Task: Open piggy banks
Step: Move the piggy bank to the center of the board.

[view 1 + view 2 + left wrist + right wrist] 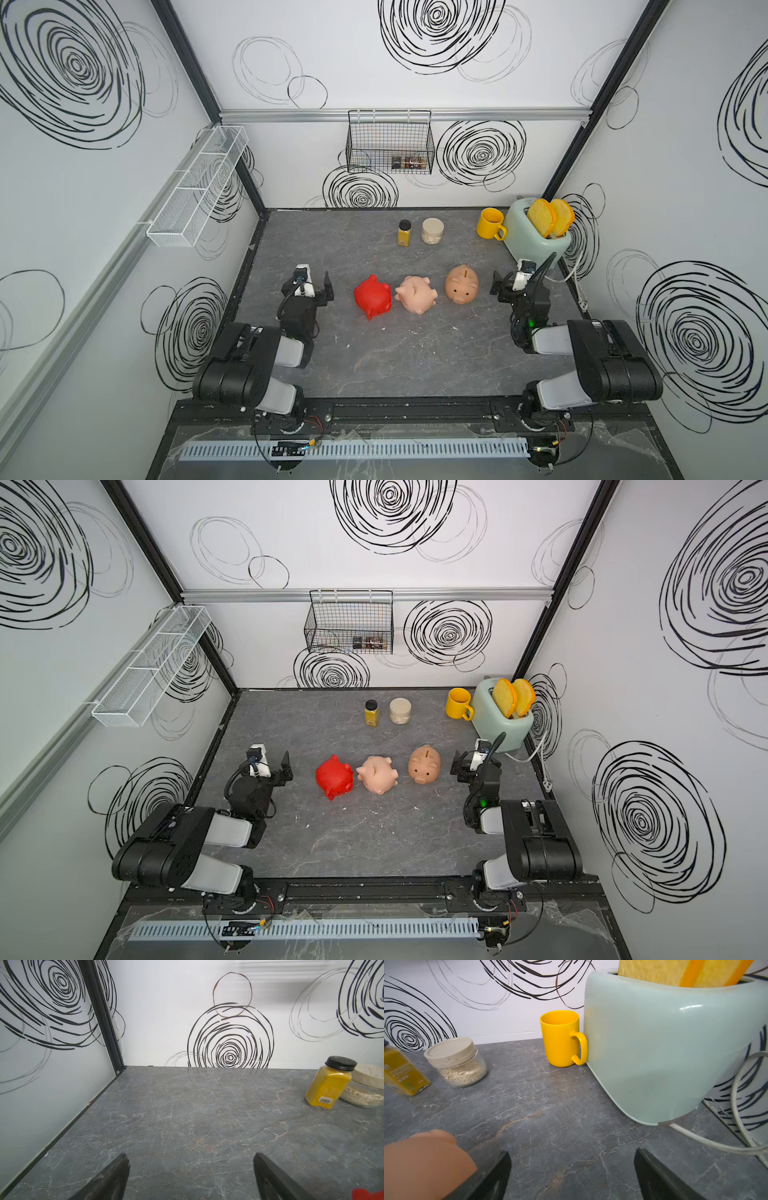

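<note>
Both top views show me the grey table (415, 365), with my left gripper (308, 286) and right gripper (515, 282) spread wide and empty. They flank a row of pigs: the red piggy bank (372, 296) and pink piggy bank (415, 294) tipped over, the peach piggy bank (462, 284) upright.

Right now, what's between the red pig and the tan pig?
The pink pig lies there, close beside the red pig, with a strip of bare table before the tan pig. Both top views show it.
</note>
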You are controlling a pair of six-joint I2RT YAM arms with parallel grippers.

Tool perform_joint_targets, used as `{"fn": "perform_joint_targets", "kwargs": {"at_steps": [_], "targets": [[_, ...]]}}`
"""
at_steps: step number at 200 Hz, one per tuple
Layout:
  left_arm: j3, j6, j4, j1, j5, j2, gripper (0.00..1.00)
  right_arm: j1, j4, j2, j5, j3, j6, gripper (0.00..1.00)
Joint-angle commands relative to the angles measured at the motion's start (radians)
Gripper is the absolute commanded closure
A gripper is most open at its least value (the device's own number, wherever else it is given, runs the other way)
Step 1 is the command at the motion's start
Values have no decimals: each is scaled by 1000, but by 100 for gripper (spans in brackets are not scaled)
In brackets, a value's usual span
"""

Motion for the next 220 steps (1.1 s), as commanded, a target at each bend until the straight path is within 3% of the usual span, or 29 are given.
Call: {"fn": "perform_joint_targets", "kwargs": {"at_steps": [1,148,189,220], "targets": [[22,7,75,9,14,6,4,-3,46,10,-1,16,-7,3],[-6,6,124,45,146,4,4,3,45,-2,-4,10,-16,3],[-45,15,139,22,95,-66,4,13,-53,-87,-18,26,-31,3],[-15,40,-65,-36,-47,-250,4,15,-162,-241,-66,37,-54,3]]}}
